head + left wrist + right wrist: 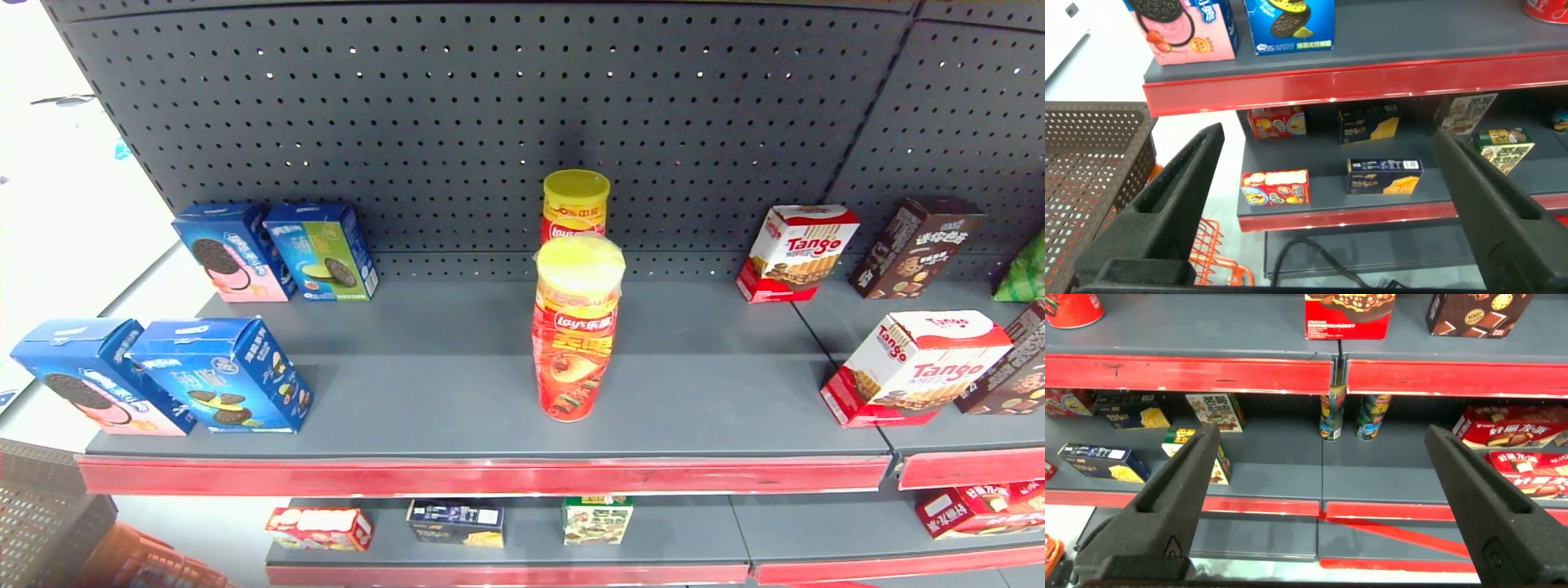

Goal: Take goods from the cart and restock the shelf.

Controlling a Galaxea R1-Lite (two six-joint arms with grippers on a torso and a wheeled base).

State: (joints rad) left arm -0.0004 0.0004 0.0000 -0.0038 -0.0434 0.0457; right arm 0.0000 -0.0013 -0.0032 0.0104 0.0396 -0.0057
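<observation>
The grey upper shelf (pixel 441 384) holds two red chip cans with yellow lids, one in front (pixel 576 327) and one behind it (pixel 575 204). Blue cookie boxes (pixel 224 376) stand at its left, and red-and-white wafer boxes (pixel 914 367) at its right. My left gripper (pixel 1327 133) is open with nothing between its fingers, and faces the lower shelf levels beside the dark mesh cart basket (pixel 1086 163). My right gripper (pixel 1321 431) is also open and holds nothing, in front of the lower shelf levels.
An orange basket (pixel 139 563) sits low at the left next to the mesh cart (pixel 41 506). The lower shelf carries small boxes (pixel 1384 175), a red box (pixel 1275 186), small cans (pixel 1333 412) and red boxes (pixel 1515 425). Brown boxes (pixel 914 245) stand at the far right.
</observation>
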